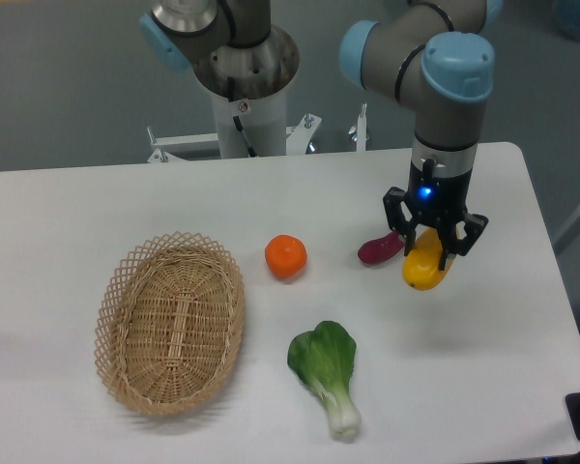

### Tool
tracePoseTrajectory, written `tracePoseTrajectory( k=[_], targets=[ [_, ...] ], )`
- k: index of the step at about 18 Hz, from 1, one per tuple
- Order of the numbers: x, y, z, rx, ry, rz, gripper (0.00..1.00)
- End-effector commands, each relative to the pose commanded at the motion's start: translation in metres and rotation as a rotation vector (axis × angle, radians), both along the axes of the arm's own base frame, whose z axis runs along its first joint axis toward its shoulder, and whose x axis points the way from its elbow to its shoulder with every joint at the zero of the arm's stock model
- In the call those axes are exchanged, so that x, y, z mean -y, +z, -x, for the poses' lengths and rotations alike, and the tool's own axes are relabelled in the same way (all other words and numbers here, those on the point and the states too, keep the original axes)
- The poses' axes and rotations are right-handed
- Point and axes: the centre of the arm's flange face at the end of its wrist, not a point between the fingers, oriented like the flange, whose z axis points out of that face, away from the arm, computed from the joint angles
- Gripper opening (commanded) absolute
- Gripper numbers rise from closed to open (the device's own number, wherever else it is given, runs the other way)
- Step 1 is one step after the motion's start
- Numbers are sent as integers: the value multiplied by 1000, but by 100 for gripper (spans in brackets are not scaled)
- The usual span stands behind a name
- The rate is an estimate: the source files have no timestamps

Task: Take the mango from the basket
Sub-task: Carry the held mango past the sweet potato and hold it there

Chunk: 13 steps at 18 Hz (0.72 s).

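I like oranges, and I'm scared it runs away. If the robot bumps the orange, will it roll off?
Probably it would roll: the orange looks round and sits alone on the flat table. Nothing touches it to stop it. It looks firm, so a bump likely won't squash it.
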Motion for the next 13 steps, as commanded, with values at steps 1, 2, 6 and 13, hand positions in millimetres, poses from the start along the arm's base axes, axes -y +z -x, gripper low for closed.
tracePoseTrajectory(
  k=[1, 2, 6, 13],
  targets=[
    [0, 0, -1, -2, -1, 0, 40],
    [2, 1, 0, -3, 2, -1, 40],
    [3, 2, 0, -3, 5, -1, 40],
    [4, 0, -1, 0, 5, 0, 40]
  ],
)
